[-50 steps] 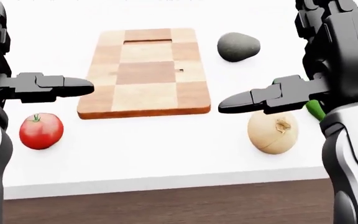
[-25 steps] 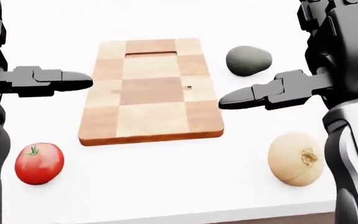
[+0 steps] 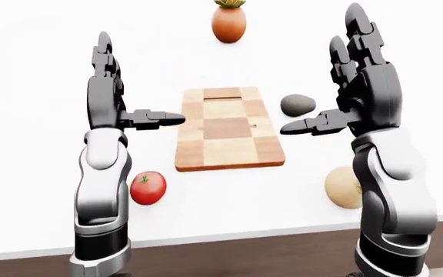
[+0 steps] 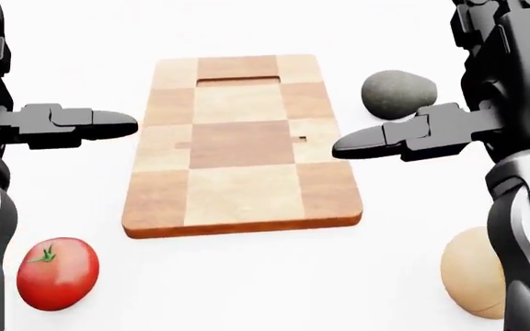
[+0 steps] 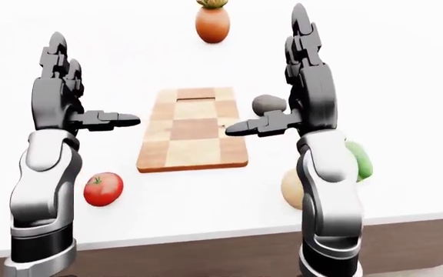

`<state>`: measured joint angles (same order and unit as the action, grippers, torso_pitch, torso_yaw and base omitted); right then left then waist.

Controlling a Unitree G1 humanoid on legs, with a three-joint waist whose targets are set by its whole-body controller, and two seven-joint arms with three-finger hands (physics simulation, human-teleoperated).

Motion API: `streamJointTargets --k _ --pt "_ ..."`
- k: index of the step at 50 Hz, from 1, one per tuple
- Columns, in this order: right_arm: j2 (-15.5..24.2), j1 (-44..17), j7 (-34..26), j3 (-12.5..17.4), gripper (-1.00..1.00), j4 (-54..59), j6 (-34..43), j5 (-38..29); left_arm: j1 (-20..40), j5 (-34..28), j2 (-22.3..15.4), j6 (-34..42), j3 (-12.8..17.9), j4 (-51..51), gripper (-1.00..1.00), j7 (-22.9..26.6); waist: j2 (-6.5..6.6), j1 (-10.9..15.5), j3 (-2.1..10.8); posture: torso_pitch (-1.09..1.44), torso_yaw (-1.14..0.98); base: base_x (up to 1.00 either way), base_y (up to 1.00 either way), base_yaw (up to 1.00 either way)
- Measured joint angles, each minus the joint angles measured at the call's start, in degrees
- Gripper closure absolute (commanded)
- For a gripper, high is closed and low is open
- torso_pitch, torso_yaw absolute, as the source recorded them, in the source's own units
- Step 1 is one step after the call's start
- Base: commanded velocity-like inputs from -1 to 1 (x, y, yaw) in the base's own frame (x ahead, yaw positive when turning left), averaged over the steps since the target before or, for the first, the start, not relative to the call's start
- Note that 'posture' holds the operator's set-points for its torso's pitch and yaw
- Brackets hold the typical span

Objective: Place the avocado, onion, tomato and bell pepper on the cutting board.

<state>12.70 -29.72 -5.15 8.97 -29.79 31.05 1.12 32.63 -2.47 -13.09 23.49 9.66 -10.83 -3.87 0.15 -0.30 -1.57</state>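
No writing shows; left robot hand (image 3: 118, 104) and right robot hand (image 3: 360, 95) spread, empty, flanking the board (image 4: 242, 145); onion (image 4: 472, 272) half hidden; pepper (image 5: 360, 160) mostly hidden behind the right arm.

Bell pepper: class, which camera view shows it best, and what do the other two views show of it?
The right-eye view. There the green bell pepper shows best, as a strip peeking out to the right of the right arm. In the left-eye view that arm covers all but a small sliver of it; in the head view the arm covers it or it falls outside the picture, so nothing of it appears.
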Motion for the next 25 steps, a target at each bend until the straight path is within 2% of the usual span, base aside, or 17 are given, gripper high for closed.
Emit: streamJointTargets --k 9,15,19,25 --pt "1.5 1.3 -2.0 0.7 -1.00 -7.3 3.8 0.2 -0.6 0.6 -0.3 -0.1 -0.1 -1.3 -1.00 0.4 0.03 0.2 0.41 0.00 0.00 0.00 0.00 0.00" --pt "4.2 3.5 -6.5 2.4 -1.00 -13.5 10.4 -1.7 -0.3 0.7 -1.2 -0.3 0.4 -0.4 -1.00 0.4 -0.01 0.3 0.34 0.00 0.00 0.00 0.00 0.00" --pt "7.8 2.6 -11.4 3.4 -1.00 -18.1 17.9 -4.0 0.0 0.8 -1.3 -0.8 0.4 0.2 -1.00 0.4 0.11 0.4 0.23 0.00 0.00 0.00 0.00 0.00" --pt "15.2 0.1 -22.9 5.2 -1.00 -25.8 30.3 -7.8 0.3 0.9 -1.0 -1.8 0.2 1.2 -1.00 0.3 0.00 0.4 0.33 0.00 0.00 0.00 0.00 0.00"
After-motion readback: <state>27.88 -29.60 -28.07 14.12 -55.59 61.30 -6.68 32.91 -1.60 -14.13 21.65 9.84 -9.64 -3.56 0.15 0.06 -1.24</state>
